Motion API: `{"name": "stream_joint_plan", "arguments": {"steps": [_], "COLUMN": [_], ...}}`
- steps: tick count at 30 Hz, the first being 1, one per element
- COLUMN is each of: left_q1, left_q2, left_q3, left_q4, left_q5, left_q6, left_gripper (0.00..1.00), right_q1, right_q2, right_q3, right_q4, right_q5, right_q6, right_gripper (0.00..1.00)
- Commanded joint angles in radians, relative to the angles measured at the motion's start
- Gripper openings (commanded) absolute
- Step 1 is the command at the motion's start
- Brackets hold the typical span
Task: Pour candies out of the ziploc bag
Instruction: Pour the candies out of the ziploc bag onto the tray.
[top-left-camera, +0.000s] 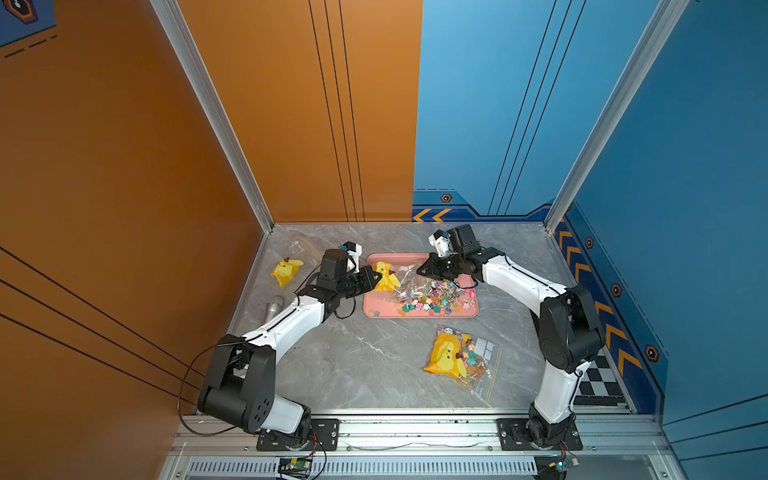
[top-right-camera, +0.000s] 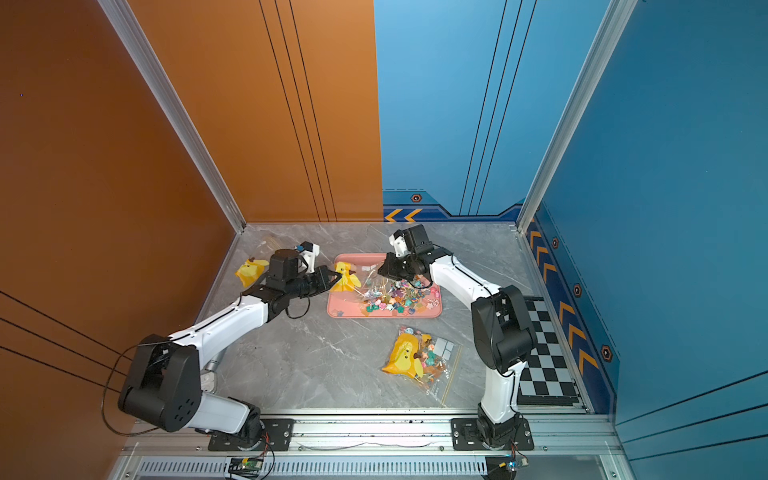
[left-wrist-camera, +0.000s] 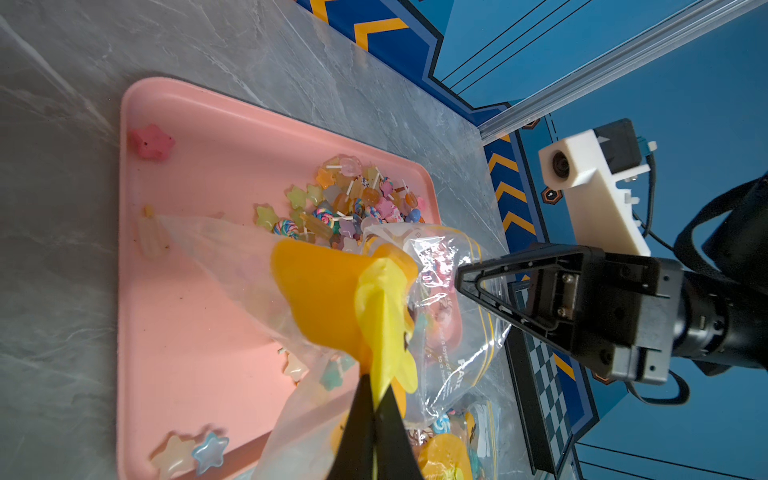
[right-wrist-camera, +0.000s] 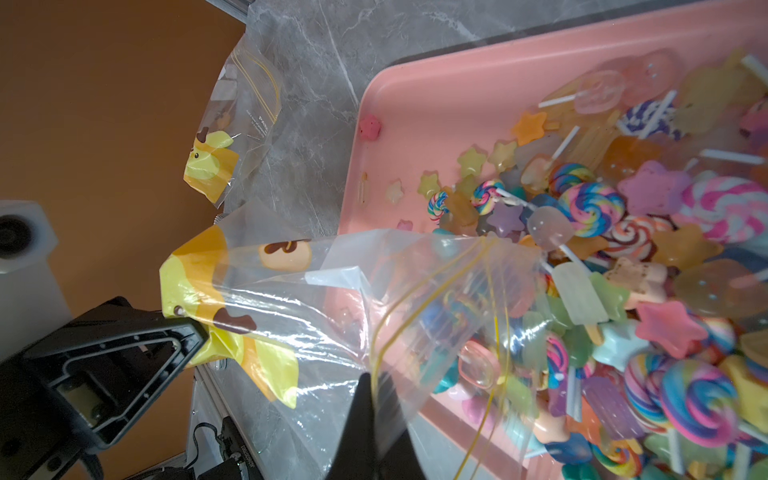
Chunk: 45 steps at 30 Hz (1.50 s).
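The left gripper (top-left-camera: 376, 275) is clenched on the yellow cartoon-printed bottom end of the clear ziploc bag (right-wrist-camera: 332, 299); the left wrist view shows the yellow film squeezed between its black fingers (left-wrist-camera: 386, 432). The right gripper (top-left-camera: 419, 270) is clamped on the opposite end, by the yellow zip line at the bag's mouth. The bag is stretched between the two grippers, low over the pink tray (top-left-camera: 368, 299). Its mouth faces the heap and its printed end lies over the tray's left part.

Most of the candies (top-left-camera: 436, 299) lie in the tray: swirl lollipops with white sticks, stars and popsicle shapes heaped toward its right half, with a few strays near the left rim. Some sweets show through the film near the mouth, and I cannot tell whether they are inside the bag or under it.

So the pour looks close to finished, and this is the emptying-out stage. The next move probably calls for raising the left end above the mouth, so that anything left slides out, while the right gripper holds the mouth over the tray and inside its rim.

On the grey marble-look tabletop (top-left-camera: 353, 365), just in front of the tray, lies a second ziploc bag (top-left-camera: 457, 359), full of sweets. An empty-looking bag (top-left-camera: 286, 270) lies beyond the left arm.
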<state>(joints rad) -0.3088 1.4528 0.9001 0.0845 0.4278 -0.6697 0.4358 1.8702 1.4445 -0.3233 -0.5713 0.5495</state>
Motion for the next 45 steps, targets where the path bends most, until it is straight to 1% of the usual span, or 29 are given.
{"name": "stream_joint_plan", "arguments": {"steps": [1, 27, 45], "left_q1": [-0.008, 0.0, 0.023], "left_q2": [-0.029, -0.046, -0.066], "left_q3": [0.035, 0.045, 0.046], "left_q4": [-0.018, -0.041, -0.057], "left_q5": [-0.018, -0.029, -0.03], "left_q6": [0.03, 0.045, 0.054], "left_gripper": [0.0, 0.0, 0.0], "right_q1": [0.006, 0.01, 0.024], "right_q2": [-0.038, -0.031, -0.013], "right_q3": [0.0, 0.004, 0.025], "right_q4": [-0.023, -0.023, -0.023], "right_q5": [0.013, 0.016, 0.017], "right_q6": [-0.006, -0.006, -0.003], "right_gripper": [0.0, 0.0, 0.0]}}
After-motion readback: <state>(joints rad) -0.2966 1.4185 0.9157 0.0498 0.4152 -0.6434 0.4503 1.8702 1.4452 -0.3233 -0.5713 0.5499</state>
